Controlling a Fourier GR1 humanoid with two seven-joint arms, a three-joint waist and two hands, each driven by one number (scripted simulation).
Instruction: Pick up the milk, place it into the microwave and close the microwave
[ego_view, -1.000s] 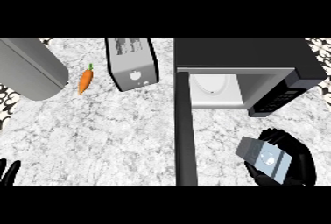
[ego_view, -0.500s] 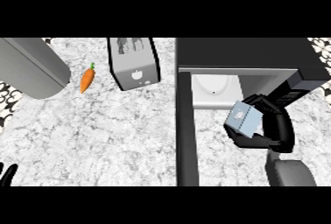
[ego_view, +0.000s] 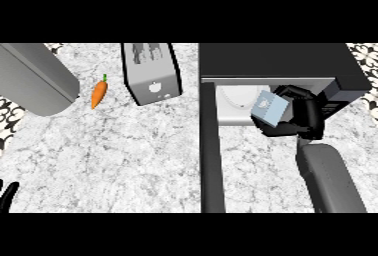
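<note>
Milk carton (ego_view: 269, 109) tilted, long axis slanting toward microwave (ego_view: 280, 65) mouth, right hand (ego_view: 303, 120) fingers clamped round it.

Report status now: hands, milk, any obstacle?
Right robot hand shut on milk, at microwave opening. Left robot hand resting open, lower left edge. Door open; nothing blocking.

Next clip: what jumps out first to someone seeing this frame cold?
The right hand holds the pale blue milk carton at the open microwave's mouth, right of centre. The microwave door stands swung open. At upper left, a bright orange carrot lies beside a toaster.
</note>
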